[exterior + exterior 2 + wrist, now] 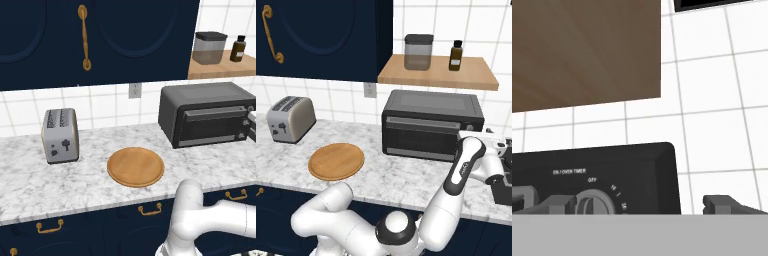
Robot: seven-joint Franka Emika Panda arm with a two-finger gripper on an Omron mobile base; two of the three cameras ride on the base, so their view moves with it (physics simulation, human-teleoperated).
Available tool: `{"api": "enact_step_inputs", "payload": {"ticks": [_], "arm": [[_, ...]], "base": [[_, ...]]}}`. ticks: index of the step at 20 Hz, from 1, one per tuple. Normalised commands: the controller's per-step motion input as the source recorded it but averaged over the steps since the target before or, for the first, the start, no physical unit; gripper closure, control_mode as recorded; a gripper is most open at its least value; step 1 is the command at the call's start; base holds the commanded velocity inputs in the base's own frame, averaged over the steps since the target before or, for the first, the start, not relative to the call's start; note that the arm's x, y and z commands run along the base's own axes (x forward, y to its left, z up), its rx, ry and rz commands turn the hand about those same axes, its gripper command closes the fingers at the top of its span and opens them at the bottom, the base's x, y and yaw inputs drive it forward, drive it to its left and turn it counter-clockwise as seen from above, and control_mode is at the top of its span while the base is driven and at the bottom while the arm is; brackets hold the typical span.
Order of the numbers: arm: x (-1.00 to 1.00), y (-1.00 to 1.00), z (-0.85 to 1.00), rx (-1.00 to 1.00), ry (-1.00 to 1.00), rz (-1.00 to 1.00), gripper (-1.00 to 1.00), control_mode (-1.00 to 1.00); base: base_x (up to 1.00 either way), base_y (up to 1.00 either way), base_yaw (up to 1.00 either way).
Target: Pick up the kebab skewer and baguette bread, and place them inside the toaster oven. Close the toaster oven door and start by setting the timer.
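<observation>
lining up on the timer knob [590, 205] at the right end of the toaster oven [428, 122], door shut. i see my gripper [643, 206] spread wide, the knob just inside the left finger [559, 205], so i'd shift left to centre it.

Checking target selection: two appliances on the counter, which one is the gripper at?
The toaster oven, the dark box under the wooden shelf; the open gripper faces its timer knob. The silver toaster stands far left.
</observation>
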Motion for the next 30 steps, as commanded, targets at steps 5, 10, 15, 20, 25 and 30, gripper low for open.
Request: {"api": "enact_step_inputs", "payload": {"ticks": [5, 10, 15, 20, 25, 30], "arm": [[0.05, 0.0, -0.04, 0.0, 0.0, 0.0, -1.0, -1.0], [0.2, 0.0, 0.0, 0.0, 0.0, 0.0, -1.0, -1.0], [0.04, -0.06, 0.0, 0.0, 0.0, 0.0, -1.0, -1.0], [0.0, -0.07, 0.0, 0.0, 0.0, -0.05, 1.0, -1.0], [0.0, -0.1, 0.0, 0.0, 0.0, -0.09, 1.0, -1.0], [0.0, -0.07, 0.0, 0.0, 0.0, -0.12, 1.0, -1.0]], "base": [[0.0, 0.0, 0.0], [0.0, 0.0, 0.0], [0.0, 0.0, 0.0], [0.0, 0.0, 0.0], [0.0, 0.0, 0.0], [0.0, 0.0, 0.0]]}}
